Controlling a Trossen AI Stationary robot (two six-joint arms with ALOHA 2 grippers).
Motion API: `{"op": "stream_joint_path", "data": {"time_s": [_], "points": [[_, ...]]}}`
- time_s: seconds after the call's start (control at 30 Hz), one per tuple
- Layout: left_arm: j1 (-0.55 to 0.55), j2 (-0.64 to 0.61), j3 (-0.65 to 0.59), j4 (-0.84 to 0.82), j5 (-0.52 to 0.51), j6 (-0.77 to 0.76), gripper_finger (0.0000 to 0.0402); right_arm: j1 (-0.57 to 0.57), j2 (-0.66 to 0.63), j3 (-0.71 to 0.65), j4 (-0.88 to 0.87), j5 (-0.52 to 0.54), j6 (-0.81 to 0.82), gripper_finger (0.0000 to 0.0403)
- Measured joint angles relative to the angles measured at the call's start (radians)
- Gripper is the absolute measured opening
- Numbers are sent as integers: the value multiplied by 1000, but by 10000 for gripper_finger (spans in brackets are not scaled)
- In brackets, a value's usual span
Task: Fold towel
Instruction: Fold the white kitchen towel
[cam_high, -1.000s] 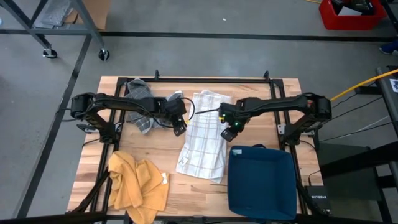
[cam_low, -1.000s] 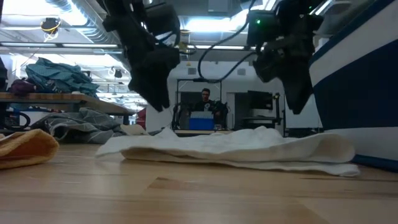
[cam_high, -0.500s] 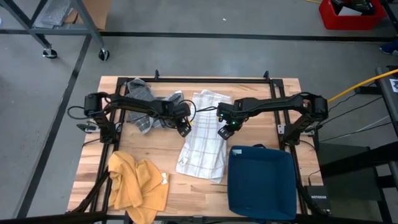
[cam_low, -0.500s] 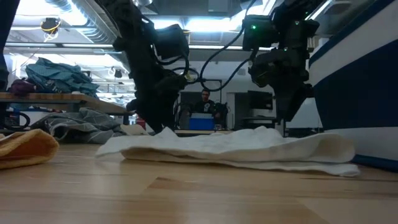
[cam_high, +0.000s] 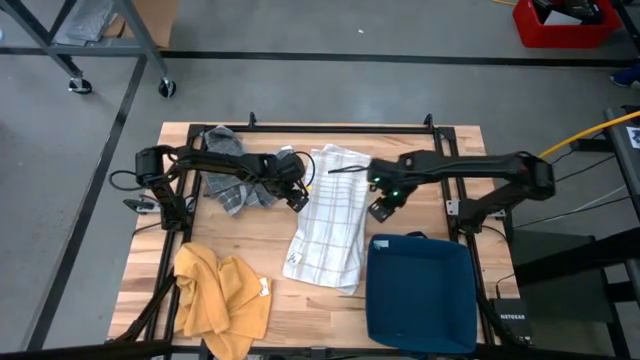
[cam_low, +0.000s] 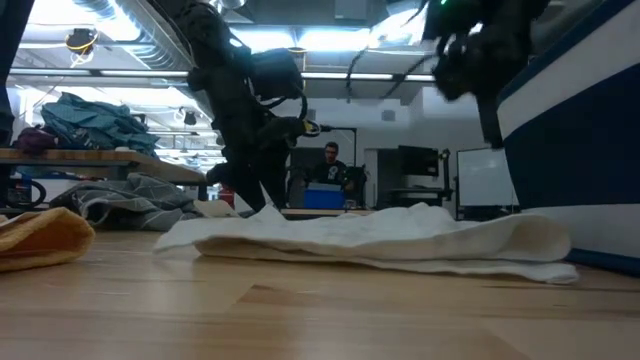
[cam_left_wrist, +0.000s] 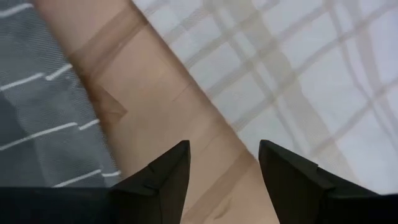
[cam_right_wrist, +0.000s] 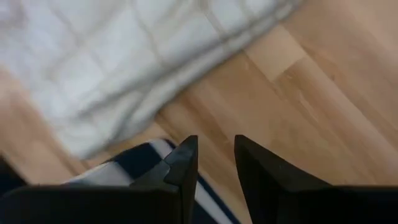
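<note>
A white plaid towel (cam_high: 328, 225) lies flat and lengthwise in the middle of the table, rumpled at its far end (cam_low: 380, 235). My left gripper (cam_high: 298, 200) stands open low over the bare wood at the towel's left edge (cam_left_wrist: 298, 81), between it and a grey striped cloth (cam_left_wrist: 37, 118); nothing is between its fingers. My right gripper (cam_high: 380, 210) hangs above the table just right of the towel (cam_right_wrist: 93, 68), its fingers a narrow gap apart and empty. In the low view it is high up and blurred (cam_low: 490, 110).
A dark blue bin (cam_high: 420, 290) stands at the near right, close under my right gripper. A yellow cloth (cam_high: 225, 295) is heaped at the near left. The grey striped cloth (cam_high: 235, 175) lies at the far left. A person sits in the room behind (cam_low: 330, 165).
My left gripper has come down and a little toward the towel's left edge, rolling its wrist. My right gripper has risen off the towel and drawn toward the table's right edge. The towel lies as before.
</note>
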Motion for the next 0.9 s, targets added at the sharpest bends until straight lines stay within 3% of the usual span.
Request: {"op": "stream_joint_path", "data": {"time_s": [0.1,0.3,0.43,0.63,0.77,0.9], "points": [[8,0,0,0,44,21,182,0,-126,0,22,38,63,111],[19,0,0,0,79,43,182,0,-392,0,28,258,79,111],[24,0,0,5,81,78,182,0,-500,0,46,296,78,111],[24,0,0,33,80,83,182,0,-509,0,91,377,77,111],[24,0,0,44,80,83,182,0,-432,0,78,371,74,123],[24,0,0,41,80,82,182,0,-324,0,46,359,84,160]]}}
